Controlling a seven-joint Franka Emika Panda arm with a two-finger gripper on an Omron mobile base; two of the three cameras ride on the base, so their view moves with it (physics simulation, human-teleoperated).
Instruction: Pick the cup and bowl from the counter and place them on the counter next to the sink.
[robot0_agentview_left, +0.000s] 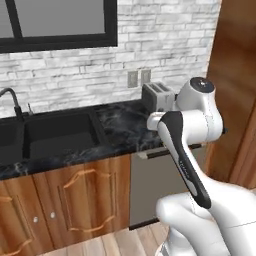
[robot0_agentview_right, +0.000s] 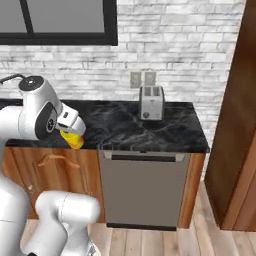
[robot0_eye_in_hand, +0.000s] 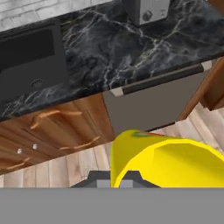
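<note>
Fingers (robot0_eye_in_hand: 114, 183) pinch the yellow cup (robot0_eye_in_hand: 164, 159) off the desk (robot0_eye_in_hand: 113, 48) front edge — the sink (robot0_eye_in_hand: 33, 59) side spot lies ahead.

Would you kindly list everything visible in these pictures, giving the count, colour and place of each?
cup: one, yellow, held in the gripper, out in front of the counter edge
counter: one, black marble with pale veins, above the brown cabinets
sink: one, black, set in the counter at its left
faucet: one, black, behind the sink
toaster: one, silver, at the back of the counter by the wall
dishwasher: one, grey, under the counter
wall outlets: two, grey, above the toaster
gripper: one, shut on the cup
</note>
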